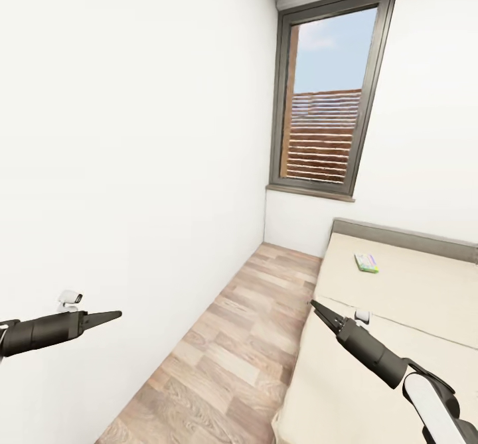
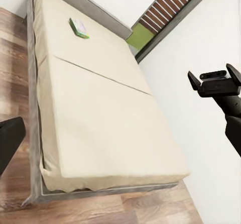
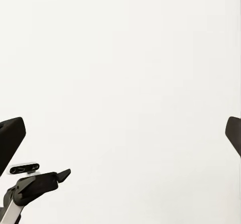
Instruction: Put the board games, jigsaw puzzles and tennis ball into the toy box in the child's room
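Nearest the head camera, the left gripper and right gripper were held forward at either side, each tapering to one dark point; the fingers, seen side-on in that view, were wide open, with nothing between them. The right gripper also appeared in the left wrist view, its jaws seen end-on. Past the right gripper lay the bed, cream with a seam across it, its head against the far wall beneath the window. One board game, green-edged, rested flat on the mattress near the headboard, well apart from both grippers; the left wrist view showed it too. A strip of wood floor ran between bed and white wall. The step in hand was judged to be the approach: a good one would bring the base along this strip until the game lay within reach, keep the fingers spread, then descend over a short edge of the box.
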Robot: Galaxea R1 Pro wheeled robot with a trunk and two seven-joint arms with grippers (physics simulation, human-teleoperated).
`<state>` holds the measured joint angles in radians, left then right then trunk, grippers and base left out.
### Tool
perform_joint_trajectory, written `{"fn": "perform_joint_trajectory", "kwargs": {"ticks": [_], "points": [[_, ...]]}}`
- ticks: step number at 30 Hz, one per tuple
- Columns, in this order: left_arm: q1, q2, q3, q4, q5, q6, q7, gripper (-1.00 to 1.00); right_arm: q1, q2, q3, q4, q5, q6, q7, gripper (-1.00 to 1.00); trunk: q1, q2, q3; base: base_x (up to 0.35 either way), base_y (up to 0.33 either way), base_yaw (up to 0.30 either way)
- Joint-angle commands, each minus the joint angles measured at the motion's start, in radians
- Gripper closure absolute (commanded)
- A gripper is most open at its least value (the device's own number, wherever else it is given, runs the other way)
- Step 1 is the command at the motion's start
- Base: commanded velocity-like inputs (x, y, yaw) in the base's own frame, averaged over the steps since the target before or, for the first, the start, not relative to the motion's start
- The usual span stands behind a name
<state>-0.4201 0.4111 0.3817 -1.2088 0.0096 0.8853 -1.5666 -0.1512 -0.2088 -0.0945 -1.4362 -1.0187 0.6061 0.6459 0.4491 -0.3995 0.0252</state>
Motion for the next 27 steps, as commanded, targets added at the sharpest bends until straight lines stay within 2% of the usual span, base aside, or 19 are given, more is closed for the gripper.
{"fn": "perform_joint_trajectory", "kwargs": {"ticks": [1, 12, 20, 27], "points": [[0.000, 0.001, 0.000, 0.000, 0.000, 0.011, -0.004, -1.00, -0.001, 0.000, -0.001, 0.000, -0.006, 0.007, 0.000, -1.00, 0.001, 0.000, 0.001, 0.292, 0.115, -0.259], [0.000, 0.001, 0.002, 0.000, 0.002, 0.011, -0.004, -1.00, -0.001, -0.001, -0.001, 0.000, -0.006, 0.007, 0.000, -1.00, 0.001, 0.000, 0.011, 0.260, 0.121, -0.258], [0.000, 0.001, 0.002, 0.000, 0.003, 0.011, -0.004, -1.00, -0.001, -0.001, -0.003, 0.000, -0.007, 0.007, 0.000, -1.00, 0.001, 0.000, 0.018, 0.139, 0.183, -0.257], [0.000, 0.001, 0.002, 0.000, 0.003, 0.011, -0.004, -1.00, -0.001, -0.003, -0.004, 0.011, -0.010, 0.007, 0.000, -1.00, 0.001, 0.000, 0.025, 0.105, 0.054, -0.257]]}}
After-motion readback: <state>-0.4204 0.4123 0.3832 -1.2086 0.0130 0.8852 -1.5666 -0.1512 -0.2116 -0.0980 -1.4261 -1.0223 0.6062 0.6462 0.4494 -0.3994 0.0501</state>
